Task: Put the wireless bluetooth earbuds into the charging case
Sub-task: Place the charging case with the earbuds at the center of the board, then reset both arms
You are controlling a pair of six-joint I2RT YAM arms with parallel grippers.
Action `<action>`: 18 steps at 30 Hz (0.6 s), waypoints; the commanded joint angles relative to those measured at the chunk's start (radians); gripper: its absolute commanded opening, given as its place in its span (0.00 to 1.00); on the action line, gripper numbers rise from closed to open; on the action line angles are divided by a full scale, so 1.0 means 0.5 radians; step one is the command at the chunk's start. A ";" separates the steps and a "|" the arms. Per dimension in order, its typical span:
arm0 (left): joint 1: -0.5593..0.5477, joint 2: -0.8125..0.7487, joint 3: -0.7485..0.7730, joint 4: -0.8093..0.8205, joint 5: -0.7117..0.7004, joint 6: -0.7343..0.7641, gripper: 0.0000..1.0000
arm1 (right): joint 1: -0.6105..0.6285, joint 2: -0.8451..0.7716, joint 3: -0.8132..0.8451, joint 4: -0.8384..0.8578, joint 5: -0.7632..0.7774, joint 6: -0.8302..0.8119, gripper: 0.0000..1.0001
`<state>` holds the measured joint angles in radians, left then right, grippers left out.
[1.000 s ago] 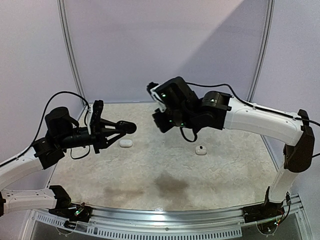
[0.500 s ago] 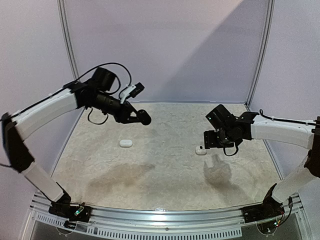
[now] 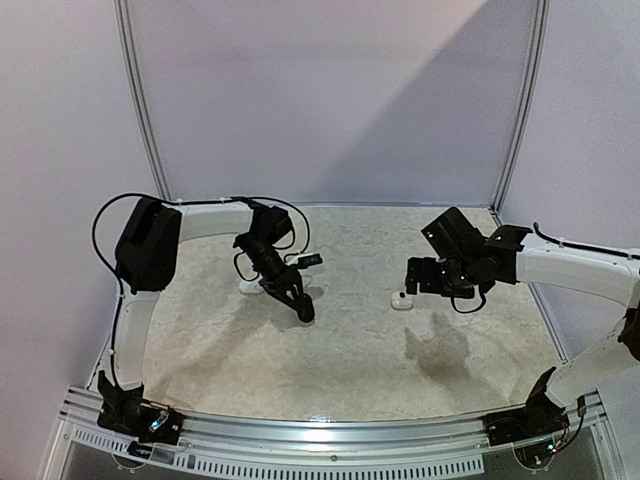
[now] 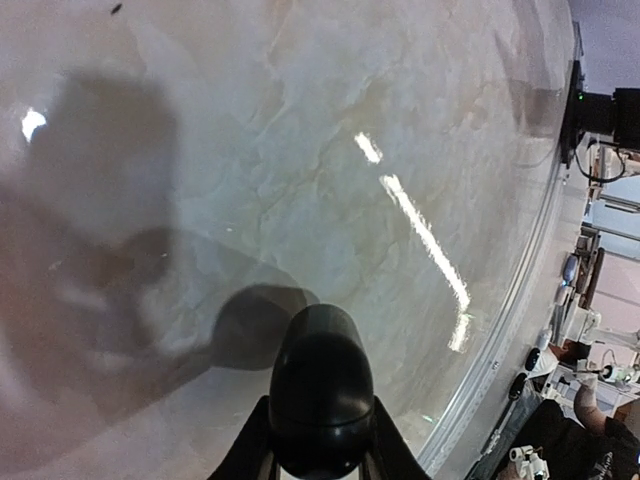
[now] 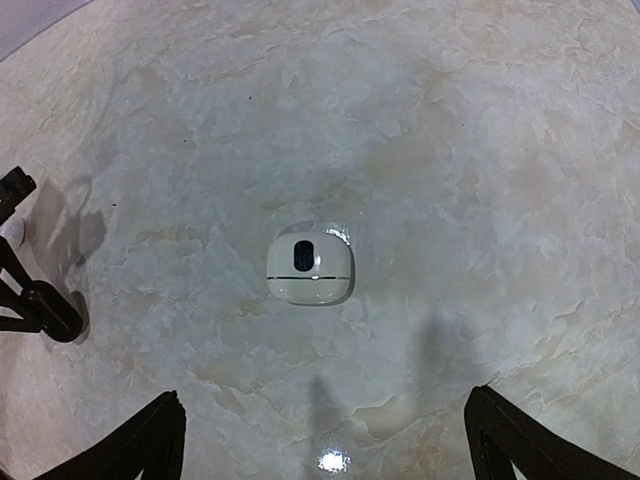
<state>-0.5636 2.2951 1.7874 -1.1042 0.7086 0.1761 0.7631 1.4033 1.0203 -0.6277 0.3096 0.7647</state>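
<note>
Charging case (image 5: 309,267), white, rounded, dark oval window, lies toward the table's (image 3: 340,370) 3 o'clock, well clear of edges. We see right hand (image 5: 322,400) spread wide above; left hand (image 3: 303,312) clamps a black ovoid (image 4: 320,385).

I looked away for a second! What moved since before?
The left fingers, clamped on a black oval thing throughout, swung up high, then came down close to the table. The right fingers pulled back from the middle and hover open over the white case. That case stayed put.
</note>
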 commanded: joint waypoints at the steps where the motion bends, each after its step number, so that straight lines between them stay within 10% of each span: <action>1: 0.020 -0.028 -0.099 0.169 -0.014 -0.070 0.35 | -0.011 -0.083 -0.054 0.013 -0.091 0.060 0.99; 4: 0.025 -0.095 -0.174 0.249 -0.158 -0.128 0.94 | -0.012 -0.069 -0.045 0.039 -0.122 0.053 0.99; 5: 0.027 -0.123 -0.173 0.251 -0.234 -0.146 0.99 | -0.014 -0.060 -0.038 0.043 -0.118 0.051 0.99; 18: 0.092 -1.111 -0.284 0.172 -1.034 -0.060 0.99 | -0.502 -0.032 -0.110 0.324 -0.268 -0.128 0.99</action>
<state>-0.5568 1.9682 1.7504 -1.0561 0.3279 0.1165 0.6052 1.3838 1.0065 -0.5579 0.1940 0.7574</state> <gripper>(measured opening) 0.993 0.988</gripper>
